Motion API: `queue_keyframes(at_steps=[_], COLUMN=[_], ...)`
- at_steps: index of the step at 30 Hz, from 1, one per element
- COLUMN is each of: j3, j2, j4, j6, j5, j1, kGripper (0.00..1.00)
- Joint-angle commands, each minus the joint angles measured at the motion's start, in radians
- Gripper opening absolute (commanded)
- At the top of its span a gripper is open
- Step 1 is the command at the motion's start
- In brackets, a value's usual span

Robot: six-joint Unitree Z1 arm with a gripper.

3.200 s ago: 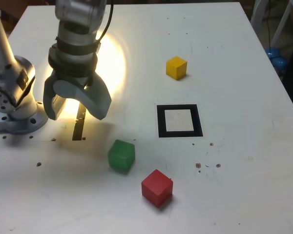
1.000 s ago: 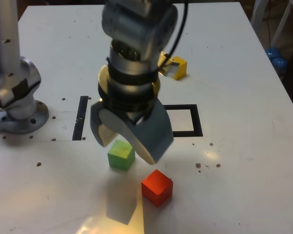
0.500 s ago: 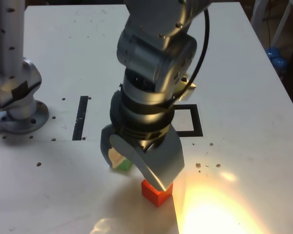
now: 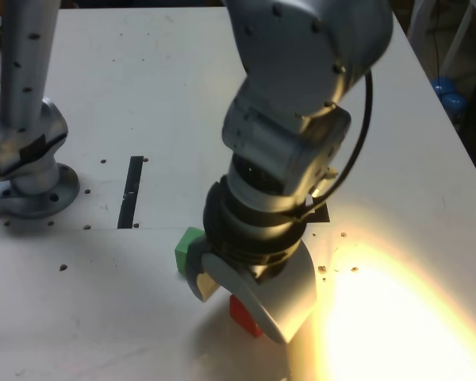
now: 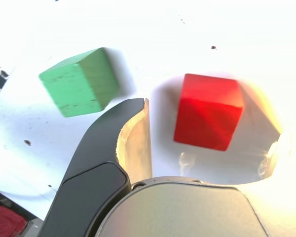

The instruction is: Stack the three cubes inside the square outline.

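We had the gripper (image 4: 243, 319) spread, grasping nothing, with the red cube (image 5: 207, 113) seemingly between its fingers, though glare blurred the far one. We needed to centre and square up before lowering, keeping clear of the green cube (image 5: 81, 84) nearby.

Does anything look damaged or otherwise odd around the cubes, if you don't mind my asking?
Mostly the hand itself: the edge of its tan inner pad looks ragged, perhaps worn. The green cube also shows small dark marks on one face, while the red cube looks undamaged.
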Motion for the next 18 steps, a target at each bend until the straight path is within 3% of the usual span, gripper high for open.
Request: queue_keyframes(at_steps=[1,10,18], j3=[-0.009,-0.015,-0.007], j2=[0.016,0.049,0.056], j4=[-0.007,-0.040,-0.057], j6=[0.001,0.002,-0.015], j5=[-0.002,-0.002,0.005], j1=[-0.002,-0.002,-0.002], kGripper=[0.91,0.81,0.48])
